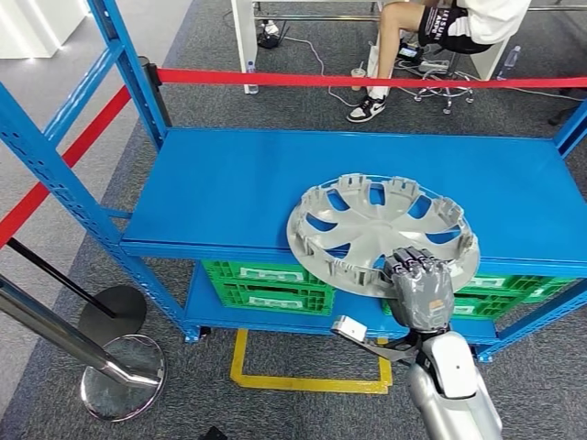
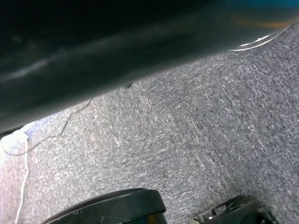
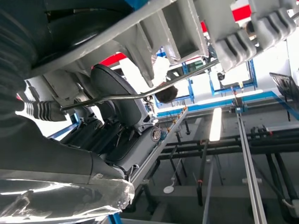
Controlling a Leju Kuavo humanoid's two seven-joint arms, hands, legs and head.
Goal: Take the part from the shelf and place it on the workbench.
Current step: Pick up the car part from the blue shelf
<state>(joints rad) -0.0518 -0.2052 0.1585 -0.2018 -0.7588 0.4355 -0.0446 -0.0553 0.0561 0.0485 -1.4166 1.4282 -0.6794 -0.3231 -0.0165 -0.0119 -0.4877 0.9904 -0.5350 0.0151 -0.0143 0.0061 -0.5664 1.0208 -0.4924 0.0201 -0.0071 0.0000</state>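
Silver wheel cover [image 1: 382, 229] lies inner face up on the blue shelf [image 1: 228, 188], its near rim overhanging the front edge. Right hand [image 1: 418, 289] at that near rim, fingers [image 1: 408, 264] curled over it; grip appears clamped on the cover, though the underside contact is hidden. Green crates [image 1: 266, 286] sit on the lower shelf level.
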